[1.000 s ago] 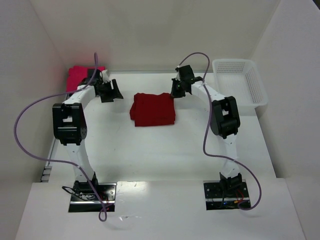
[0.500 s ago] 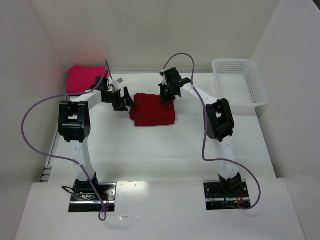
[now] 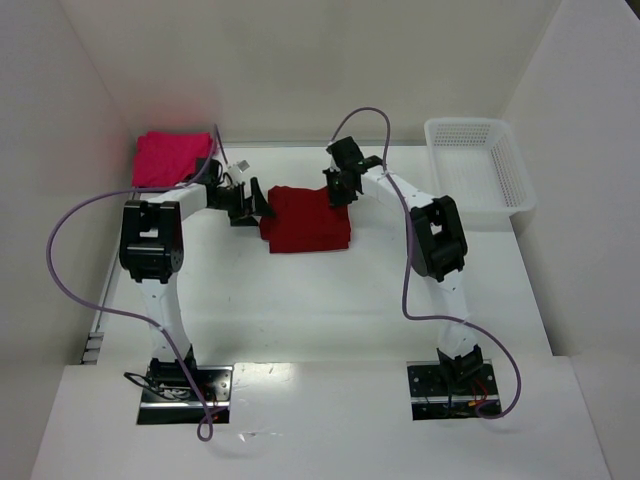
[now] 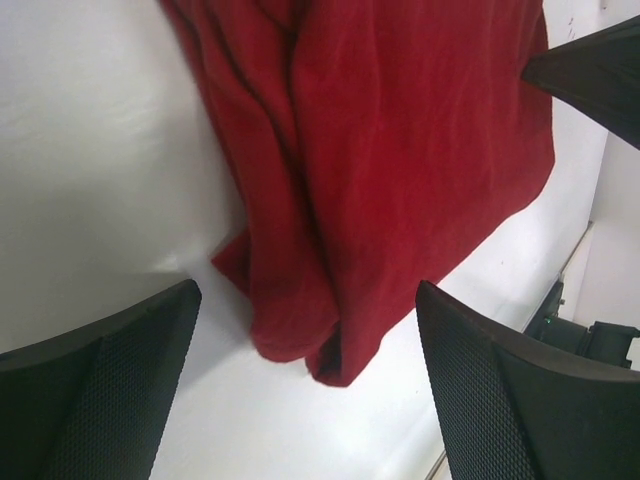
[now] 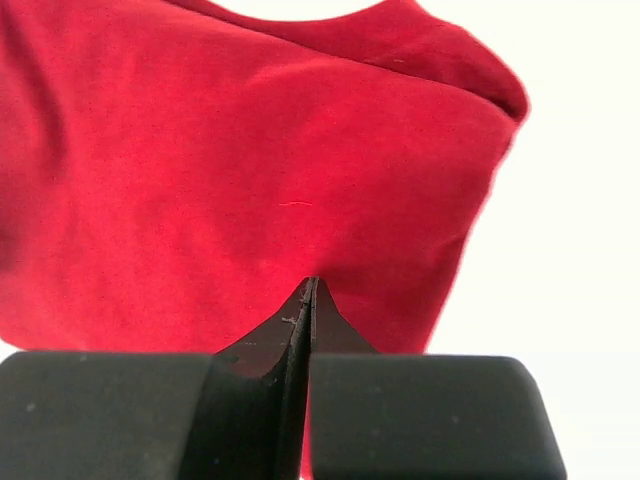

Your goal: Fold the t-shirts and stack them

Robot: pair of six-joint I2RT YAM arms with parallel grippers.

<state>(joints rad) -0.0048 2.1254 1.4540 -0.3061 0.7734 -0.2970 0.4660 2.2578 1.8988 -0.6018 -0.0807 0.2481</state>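
**White bench, two shirts well apart, an arm at each side of the crimson one**

White walls closed in the white bench (image 3: 330, 300) on three sides. The crimson t-shirt (image 3: 306, 219) lay folded into a rough rectangle about midway between the bench's left and right edges, nearer the far edge than the near one. The magenta-pink t-shirt (image 3: 170, 157) sat bunched in the far left corner, well apart from the crimson one. A white mesh basket (image 3: 520, 185) stood at the far right corner.

The left arm (image 3: 150, 240) reached in from the left, and its jaws stood wide apart at the crimson shirt's left edge. In the left wrist view, its two dark fingers (image 4: 100, 400) flanked a folded corner of the red cloth (image 4: 400, 150) without closing on it, and bare bench showed on both sides of that corner.

The right arm (image 3: 435, 235) reached to the shirt's far right corner. Its jaws were pressed together with nothing visible between them. In the right wrist view, their tips pointed at the red cloth (image 5: 250, 150). Whether they touched it could not be told.
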